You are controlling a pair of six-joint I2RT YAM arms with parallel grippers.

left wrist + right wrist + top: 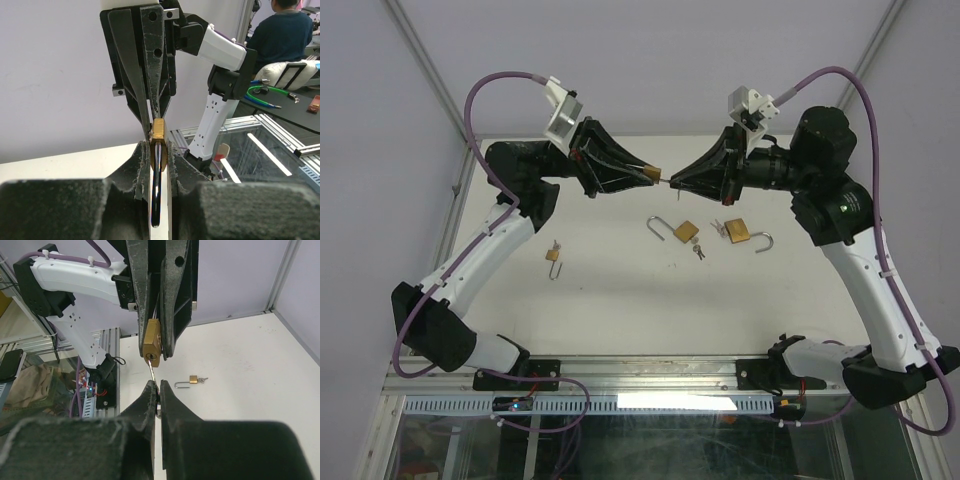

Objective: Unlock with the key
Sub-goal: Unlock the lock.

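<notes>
A small brass padlock [651, 175] hangs in the air above the table's middle, with my left gripper [646, 173] shut on it. In the left wrist view its body [158, 134] sits at the fingertips and its steel shackle [157, 190] runs back between the pads. My right gripper [677, 181] faces it tip to tip, shut on a thin silver key [153, 372]. The key's tip is at the keyhole in the padlock's bottom face [151, 346]. How deep the key sits in the lock I cannot tell.
Three other brass padlocks lie on the white table [620, 300]: one with an open shackle and keys [686, 231], one to its right [738, 234], and one at the left [553, 255]. A metal frame rail [650, 375] runs along the near edge.
</notes>
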